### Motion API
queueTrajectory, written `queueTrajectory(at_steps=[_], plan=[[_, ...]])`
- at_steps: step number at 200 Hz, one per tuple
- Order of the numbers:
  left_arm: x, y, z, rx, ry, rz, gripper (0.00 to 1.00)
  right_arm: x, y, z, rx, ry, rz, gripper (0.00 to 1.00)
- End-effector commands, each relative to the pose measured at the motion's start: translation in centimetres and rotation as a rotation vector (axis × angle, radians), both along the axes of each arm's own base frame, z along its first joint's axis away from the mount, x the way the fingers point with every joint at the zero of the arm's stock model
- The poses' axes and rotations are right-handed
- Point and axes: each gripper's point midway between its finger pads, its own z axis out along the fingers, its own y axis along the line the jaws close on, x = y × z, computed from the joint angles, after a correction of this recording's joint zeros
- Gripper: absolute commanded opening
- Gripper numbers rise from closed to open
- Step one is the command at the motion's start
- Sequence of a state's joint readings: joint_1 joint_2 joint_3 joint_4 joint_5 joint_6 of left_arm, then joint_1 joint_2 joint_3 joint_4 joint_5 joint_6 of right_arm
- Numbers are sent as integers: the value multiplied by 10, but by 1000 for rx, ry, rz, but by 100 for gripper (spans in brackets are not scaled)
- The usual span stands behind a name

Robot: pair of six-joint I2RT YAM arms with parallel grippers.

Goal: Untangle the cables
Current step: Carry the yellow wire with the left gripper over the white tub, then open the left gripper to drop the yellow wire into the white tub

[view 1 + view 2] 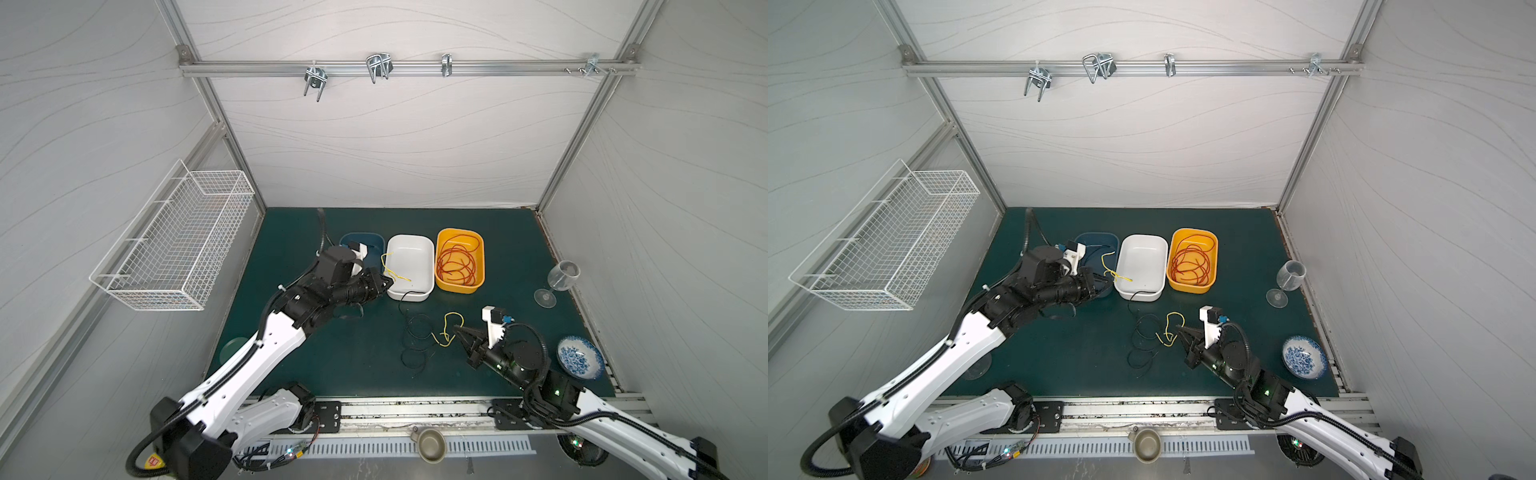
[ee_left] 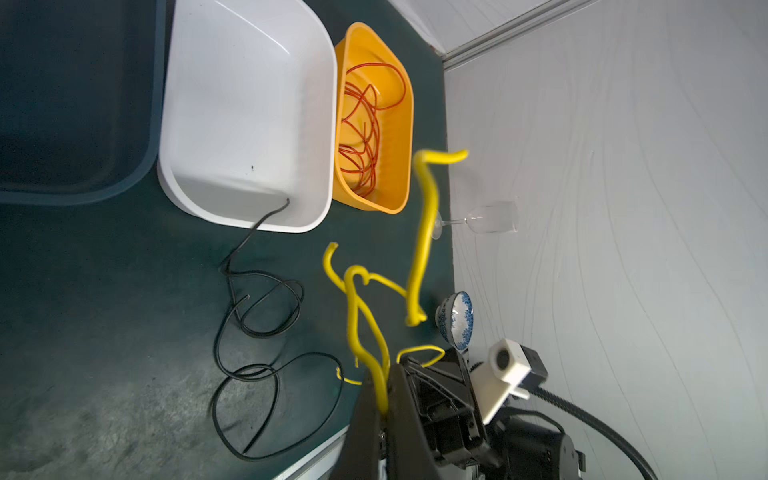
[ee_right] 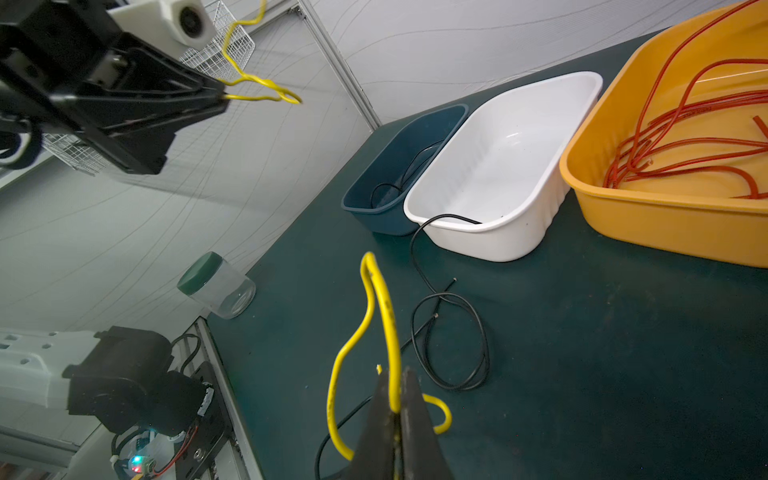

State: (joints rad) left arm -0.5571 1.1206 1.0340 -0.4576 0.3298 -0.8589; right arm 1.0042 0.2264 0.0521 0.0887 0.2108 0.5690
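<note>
Left gripper [image 3: 220, 97] is clamped on a yellow cable [image 2: 424, 232], raised above the white tub [image 3: 498, 245]; my right gripper [image 3: 395, 409] pinches the second yellow cable [image 3: 390, 332] low beside the black cable [image 3: 485, 353], I think to separate them.

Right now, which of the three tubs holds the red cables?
The orange tub, rightmost in both top views, red cables coiled inside. The white tub beside it has only a black cable end over its rim; the blue tub shows no red.
</note>
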Motion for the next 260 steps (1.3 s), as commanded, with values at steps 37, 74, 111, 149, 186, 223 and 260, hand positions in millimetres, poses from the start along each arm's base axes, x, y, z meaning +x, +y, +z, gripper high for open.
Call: queueTrajectory(at_steps=[37,74,111,149,186,223,260], plan=[[79,-26,-8,157,-90,-60,0,-5,-6,11,-52,55,5,0],[113,-45,-54,228,2,-106,0,-10,-1,31,-41,47,49,0],[132,-56,-93,253,77,-123,0,-15,2,49,-26,30,84,0],[143,-58,-129,279,154,-130,0,-20,6,57,-24,21,118,0],[145,-60,-133,271,178,-142,21,-21,8,60,-22,19,131,0],[137,-54,-99,255,120,-140,42,-21,9,60,-19,20,136,0],[111,-46,-58,176,55,-128,60,-20,11,62,-11,21,134,0]])
